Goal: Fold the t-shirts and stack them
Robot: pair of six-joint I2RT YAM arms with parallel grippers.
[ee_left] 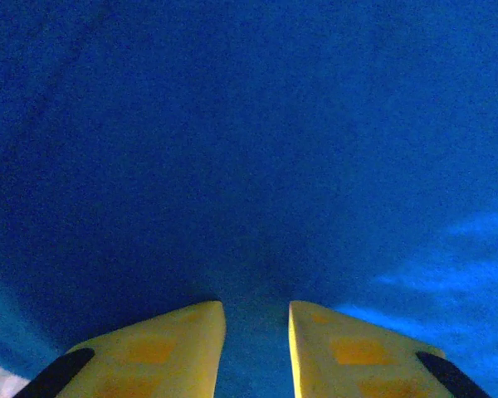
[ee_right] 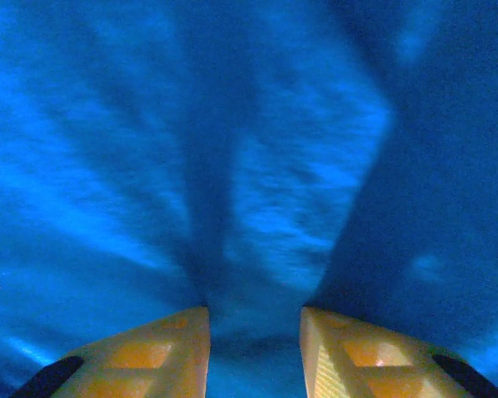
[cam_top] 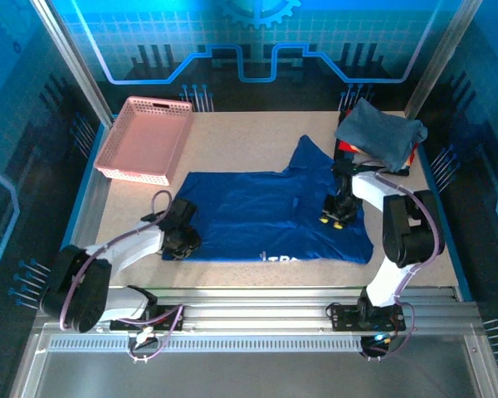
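Note:
The royal-blue t-shirt [cam_top: 249,215] lies spread flat in the middle of the table, white lettering at its near hem. My left gripper [cam_top: 181,240] is down on its left edge; in the left wrist view its yellow fingers [ee_left: 256,311] stand narrow, with blue cloth [ee_left: 249,149] lying smooth beneath them. My right gripper [cam_top: 336,220] is down on the shirt's right part. In the right wrist view its fingers [ee_right: 254,315] stand part open over blue cloth [ee_right: 299,182]. The slate grey-blue t-shirt [cam_top: 380,133] lies crumpled at the back right.
A pink perforated basket [cam_top: 145,139] stands at the back left of the table. A red and black object [cam_top: 347,149] pokes out from under the grey shirt. Metal frame posts rise at both back corners.

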